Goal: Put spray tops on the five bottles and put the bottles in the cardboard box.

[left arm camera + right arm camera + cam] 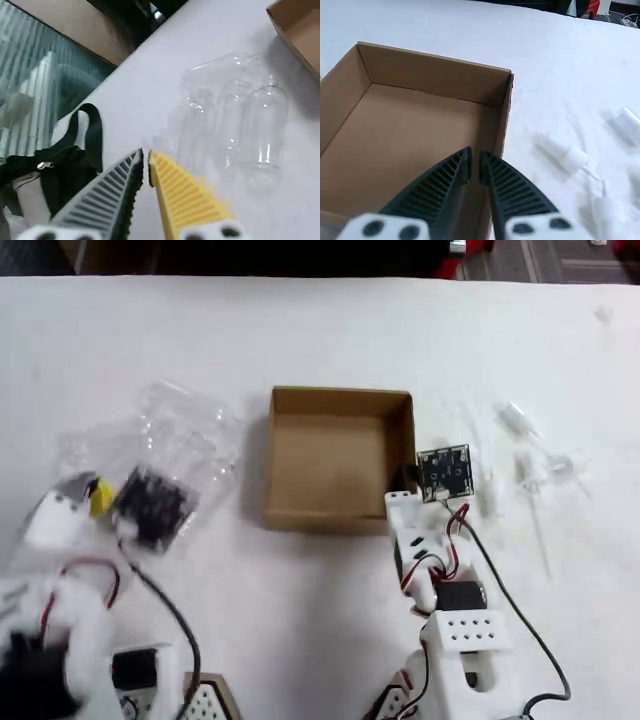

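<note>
Cardboard box (338, 455): we see it open, nothing inside.
Bottles (235, 120): loose, uncapped, left of the box.
Left gripper (145, 165): pressed together, empty; bottles lie ahead, lengthwise.
Right gripper (475, 160): pressed together, empty, at the box's right wall.
Spray tops (565, 155): right of the box, nearer our right gripper.

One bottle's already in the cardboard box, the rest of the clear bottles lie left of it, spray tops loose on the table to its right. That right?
Not quite. The cardboard box holds no bottle yet. The right wrist view shows its floor bare. The rest stands: the clear bottles lie left of it, and the spray tops lie loose on the table to its right.
</note>
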Controlling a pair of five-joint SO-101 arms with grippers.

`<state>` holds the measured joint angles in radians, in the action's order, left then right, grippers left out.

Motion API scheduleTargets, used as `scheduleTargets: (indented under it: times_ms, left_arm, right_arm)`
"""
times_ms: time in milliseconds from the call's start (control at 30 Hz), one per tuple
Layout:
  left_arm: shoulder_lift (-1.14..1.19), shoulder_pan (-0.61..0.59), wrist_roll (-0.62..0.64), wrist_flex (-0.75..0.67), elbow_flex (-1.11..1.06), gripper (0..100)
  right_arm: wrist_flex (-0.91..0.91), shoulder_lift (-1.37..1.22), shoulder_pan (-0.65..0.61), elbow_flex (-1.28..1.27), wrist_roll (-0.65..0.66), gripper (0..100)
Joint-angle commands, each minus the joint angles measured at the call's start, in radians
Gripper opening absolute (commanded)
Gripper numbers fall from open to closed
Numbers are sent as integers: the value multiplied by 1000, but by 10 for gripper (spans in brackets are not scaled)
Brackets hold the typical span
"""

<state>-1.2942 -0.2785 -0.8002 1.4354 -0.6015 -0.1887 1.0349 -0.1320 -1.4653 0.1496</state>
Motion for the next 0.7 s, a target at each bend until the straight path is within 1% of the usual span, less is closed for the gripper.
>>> scheduleTargets:
  times_ms: [0, 67, 133, 233, 300, 367, 433, 500, 567, 667]
  left_arm:
    - [318, 143, 0, 167, 178, 24]
    - [443, 242, 2, 236, 238, 24]
    - [556, 328, 14, 272, 292, 24]
    - [708, 420, 106, 278, 367, 30]
    - [800, 452, 152, 270, 416, 76]
    - [889, 458, 190, 242, 463, 134]
    - [972, 449, 226, 192, 505, 165]
    - [1056, 421, 249, 127, 540, 165]
    - [1144, 400, 255, 68, 572, 165]
    - [1293, 363, 279, 28, 646, 165]
  right_arm:
    - [21, 2, -2, 5, -6, 22]
    - [22, 2, -1, 5, -6, 22]
    - [22, 2, -1, 5, -6, 22]
    - [22, 2, -1, 5, -6, 22]
    - [22, 2, 1, 5, -6, 22]
    - [24, 2, 1, 5, -6, 22]
    - [25, 2, 2, 5, -6, 22]
    - [25, 2, 15, 5, -6, 22]
    - [27, 10, 54, 5, -6, 22]
    - [27, 10, 88, 5, -8, 22]
